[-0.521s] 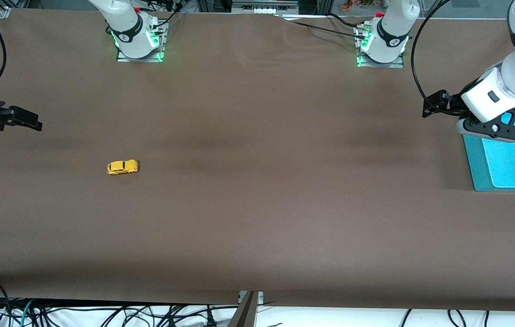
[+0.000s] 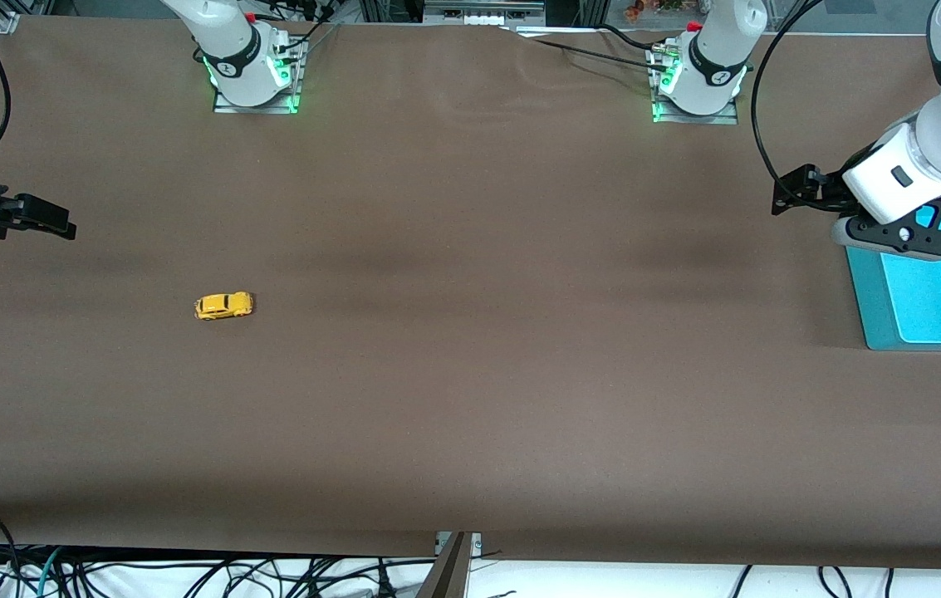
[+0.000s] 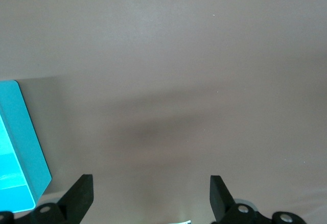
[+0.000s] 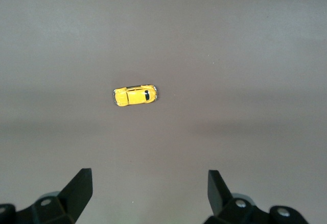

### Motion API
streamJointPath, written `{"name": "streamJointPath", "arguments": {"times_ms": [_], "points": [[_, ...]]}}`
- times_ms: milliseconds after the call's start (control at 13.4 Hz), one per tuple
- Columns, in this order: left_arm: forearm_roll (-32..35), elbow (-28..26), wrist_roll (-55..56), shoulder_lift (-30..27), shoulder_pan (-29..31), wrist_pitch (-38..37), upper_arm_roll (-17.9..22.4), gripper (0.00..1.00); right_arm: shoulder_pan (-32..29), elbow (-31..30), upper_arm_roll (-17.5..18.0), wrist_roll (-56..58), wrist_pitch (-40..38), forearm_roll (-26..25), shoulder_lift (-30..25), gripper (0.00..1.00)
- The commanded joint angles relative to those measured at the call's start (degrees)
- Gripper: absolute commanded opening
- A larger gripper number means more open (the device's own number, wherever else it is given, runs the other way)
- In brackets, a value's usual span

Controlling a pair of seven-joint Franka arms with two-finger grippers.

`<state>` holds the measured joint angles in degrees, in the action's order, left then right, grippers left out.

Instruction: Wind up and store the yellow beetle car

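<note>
Brown table (image 2: 470, 374) with yellow beetle car (image 2: 223, 306), teal bin (image 2: 869, 307); left gripper (image 3: 150, 196), right gripper (image 4: 149, 191) fingers wide, empty.

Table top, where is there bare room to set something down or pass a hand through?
Nearly all of the brown table is bare: the whole stretch between the yellow beetle car and the teal bin, and the strip nearest the front camera. Tight spots: by the bin under the open left hand, and at the right arm's end by the open right hand.
</note>
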<state>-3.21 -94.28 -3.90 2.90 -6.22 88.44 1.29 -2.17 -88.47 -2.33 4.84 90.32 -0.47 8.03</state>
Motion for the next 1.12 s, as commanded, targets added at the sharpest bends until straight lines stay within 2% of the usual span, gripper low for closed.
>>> {"name": "streamJointPath", "arguments": {"times_ms": [0, 670, 1042], "points": [[-1.10, 1.21, 0.03, 0.53, 0.25, -1.17, 0.03, 1.00, -0.55, 0.49, 0.22, 0.96, -0.23, -0.41, -0.21, 1.00], [-1.10, 1.21, 0.03, 0.53, 0.25, -1.17, 0.03, 1.00, -0.55, 0.49, 0.31, 1.13, -0.32, -0.15, 0.84, 1.00], [-1.10, 1.21, 0.03, 0.53, 0.16, -1.17, 0.03, 1.00, 5.14, 0.40, 0.84, 0.78, -0.41, 0.38, 3.65, 1.00]]}}
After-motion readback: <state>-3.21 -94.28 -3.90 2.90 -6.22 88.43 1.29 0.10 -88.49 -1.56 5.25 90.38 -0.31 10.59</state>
